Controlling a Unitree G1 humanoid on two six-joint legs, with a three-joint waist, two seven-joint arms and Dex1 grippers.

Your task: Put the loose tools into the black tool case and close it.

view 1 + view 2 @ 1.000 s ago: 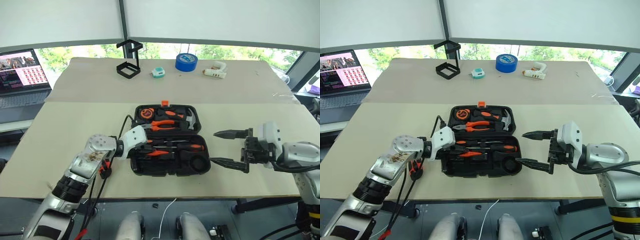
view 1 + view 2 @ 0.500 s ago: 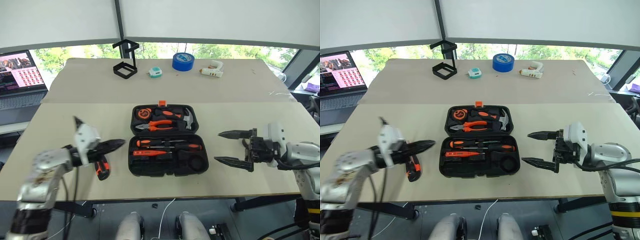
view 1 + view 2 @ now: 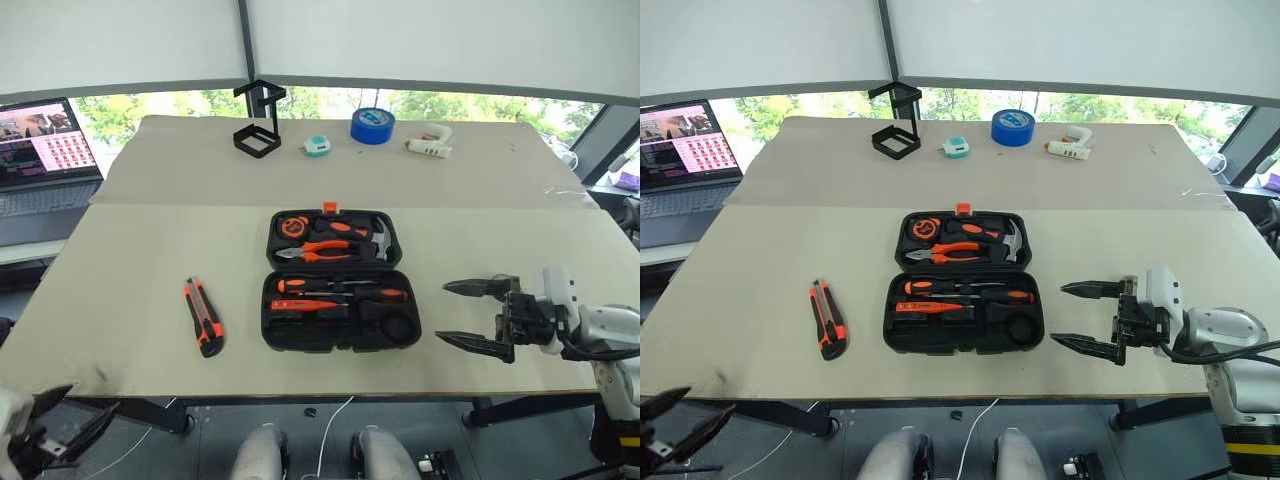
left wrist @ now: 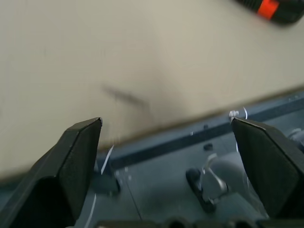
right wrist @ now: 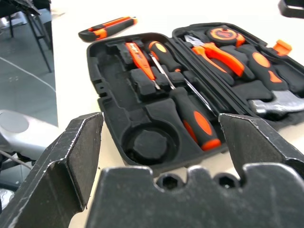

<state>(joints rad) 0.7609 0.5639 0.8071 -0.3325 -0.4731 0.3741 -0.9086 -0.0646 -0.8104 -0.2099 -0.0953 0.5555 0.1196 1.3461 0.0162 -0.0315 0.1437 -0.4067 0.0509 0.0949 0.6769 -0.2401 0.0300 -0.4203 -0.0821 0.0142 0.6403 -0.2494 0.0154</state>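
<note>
**A:** Utility knife, orange-and-black, slim plastic body (image 3: 203, 316) — lying flat on the beige table (image 3: 120, 260), well left of the open black moulded-plastic tool case (image 3: 340, 322). Nothing touching it.

**B:** Grippers?

**A:** Left gripper (image 3: 55, 432) is off the near-left table edge, jaws spread, empty. Right gripper (image 3: 478, 315) hangs just right of the case, jaws wide, empty.

**B:** How will the knife handle?

**A:** I'd guess light and rigid. It lies low, so fingers must come down close to the tabletop. Smooth sides could slip or pivot. Pinch across the narrow width near mid-body, not the tapered end.

**B:** And the case?

**A:** Two orange-and-black-handled screwdrivers (image 5: 190, 111) and a slim orange tester (image 5: 140, 59) are already seated. The lid is stiff but probably light; push near the small orange latch (image 3: 330, 207), or the case may slide.
</note>
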